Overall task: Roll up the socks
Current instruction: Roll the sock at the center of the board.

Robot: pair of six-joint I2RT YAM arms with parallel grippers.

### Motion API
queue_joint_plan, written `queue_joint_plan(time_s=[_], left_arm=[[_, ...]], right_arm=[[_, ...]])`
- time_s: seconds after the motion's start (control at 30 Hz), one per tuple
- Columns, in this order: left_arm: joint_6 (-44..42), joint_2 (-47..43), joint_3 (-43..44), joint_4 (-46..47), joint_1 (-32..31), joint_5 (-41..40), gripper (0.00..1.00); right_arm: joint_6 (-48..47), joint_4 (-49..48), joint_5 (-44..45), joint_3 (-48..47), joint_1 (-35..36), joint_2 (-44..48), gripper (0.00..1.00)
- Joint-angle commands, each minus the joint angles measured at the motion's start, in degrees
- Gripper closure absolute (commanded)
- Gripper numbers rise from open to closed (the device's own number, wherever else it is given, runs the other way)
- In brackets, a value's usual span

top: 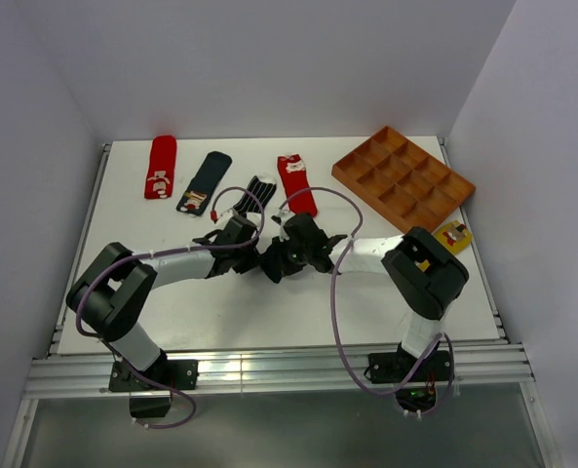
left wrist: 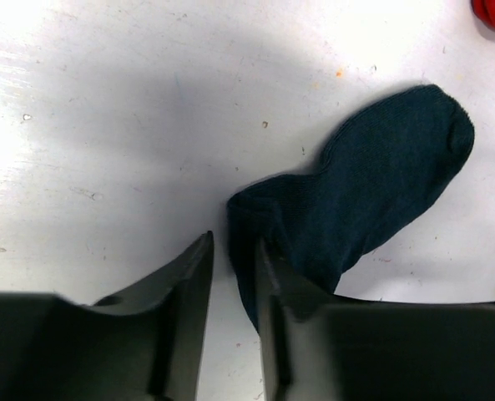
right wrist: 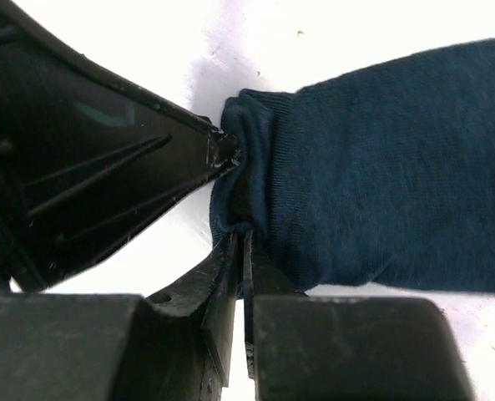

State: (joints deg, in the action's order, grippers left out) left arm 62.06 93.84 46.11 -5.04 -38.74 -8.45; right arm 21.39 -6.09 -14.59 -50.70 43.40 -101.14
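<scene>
Right gripper clamped on the cuff of a plain navy fabric sock at mid-table; rolling has just begun.

That navy sock lies with its gripped end curled up and the rest still unrolled on the white table between the two arms. The left gripper meets the same cuff with its jaws a little apart, fabric against one finger but not squeezed. By my reading this is not the first grasp, and no sock looks rolled. Along the far side four more lie flat: a red sock with white marks, a dark navy sock with a patch, a black-and-white striped sock and a second red sock. The last two lie near the grippers and may crowd the roll. An orange compartment tray sits well apart.
</scene>
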Motion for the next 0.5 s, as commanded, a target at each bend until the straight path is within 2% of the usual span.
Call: queue_joint_plan(time_s=[0.0, 0.1, 0.23, 0.33, 0.47], left_arm=[[-0.89, -0.94, -0.14, -2.87, -0.28, -1.13, 0.64], [-0.19, -2.43, -1.11, -2.09, -0.37, -1.13, 0.52], [0.86, -3.40, -2.34, -0.85, -0.19, -0.78, 0.45], [1.39, -4.11, -3.13, 0.29, 0.16, -0.26, 0.42], [1.75, -4.72, -3.92, 1.70, 0.51, 0.18, 0.42]], right_arm=[[1.29, 2.39, -0.34, -1.25, -1.03, -2.13, 0.91], [2.69, 3.27, -3.41, -1.59, -2.79, -3.35, 0.94], [4.44, 1.79, -8.77, -1.25, -4.37, -4.76, 0.96], [6.03, 0.90, -11.94, -0.28, -6.48, -5.99, 0.96], [7.09, 0.29, -14.76, 0.42, -8.59, -7.31, 0.96]])
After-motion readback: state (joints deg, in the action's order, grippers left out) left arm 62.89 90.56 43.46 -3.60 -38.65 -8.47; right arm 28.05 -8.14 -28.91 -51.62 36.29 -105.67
